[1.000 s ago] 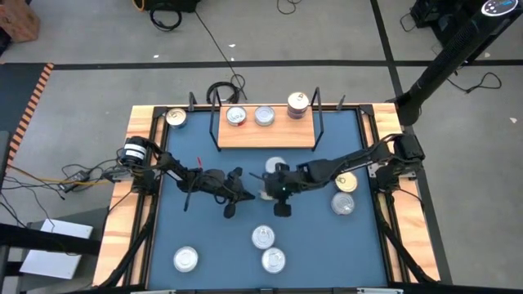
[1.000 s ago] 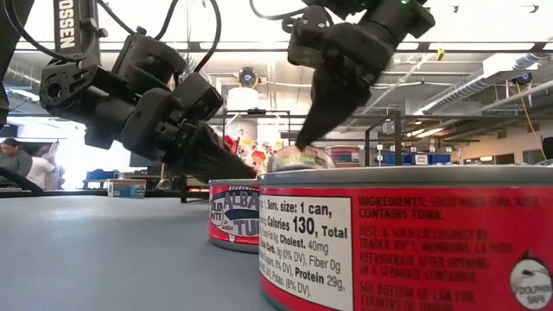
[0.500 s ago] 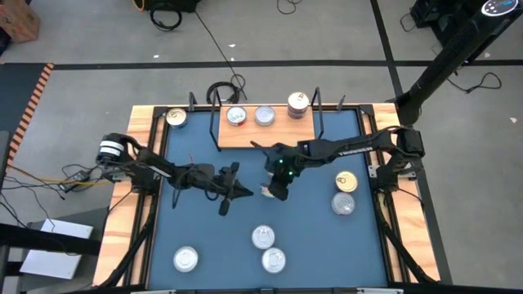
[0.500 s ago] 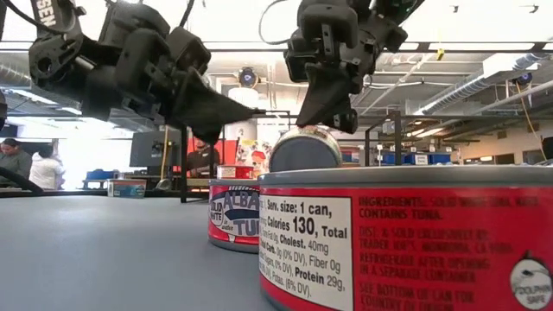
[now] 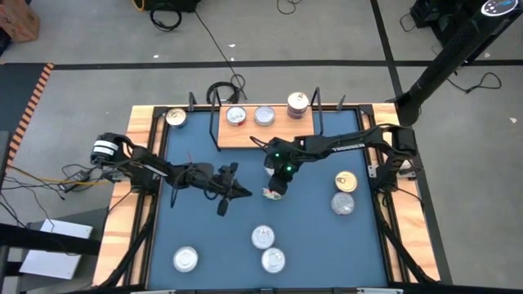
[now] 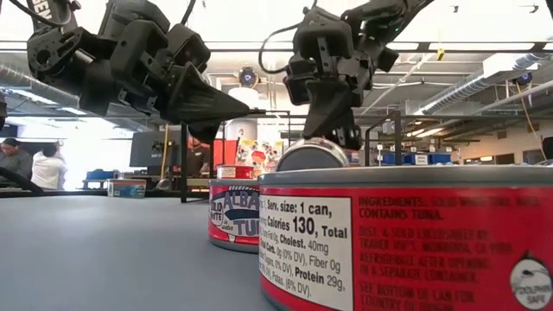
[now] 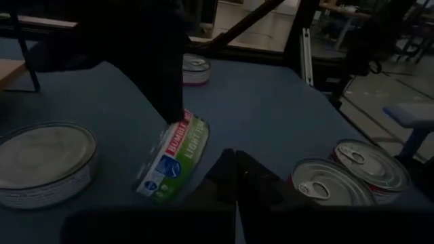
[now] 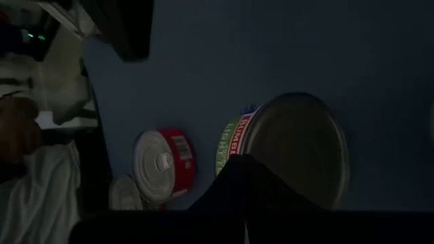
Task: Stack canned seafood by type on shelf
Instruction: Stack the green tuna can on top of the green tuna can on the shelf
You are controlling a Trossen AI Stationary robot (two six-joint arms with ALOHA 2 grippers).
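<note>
— Canned seafood (image 5: 342,204) first: which tin is in hand?

— The green-labelled tin (image 7: 175,159) at mid-table. It stands tilted on its edge under the right gripper (image 5: 275,186), which is shut at its rim. Whether that gripper is truly clamped on it, I cannot tell from these angles.

— And the other arm?

— The left gripper (image 5: 242,192) hangs just beside it, above the blue table (image 5: 204,237), fingers together and holding nothing. I judge it is waiting.

— So the step is the pick?

— I'd say so: pick-up of one tin, nothing carried yet. The next move calls for a sure hold, a lift clear of the table, levelling the tin, then a carry to the shelf (image 5: 270,135) to set it flat with its own kind.

— Count them, nearest first.

— Three silver-lidded tins at the front (image 5: 186,260) (image 5: 262,238) (image 5: 273,260). Two at the right side, one silver, one gold (image 5: 346,181). The tilted one and a flat one in the middle. On the shelf, three lids: two silver (image 5: 236,116) (image 5: 264,115) and a red-sided one (image 5: 298,104) at its right end. One gold tin (image 5: 176,118) sits off the shelf, near the far left corner. Eleven lids, one shelf, two arms.
</note>
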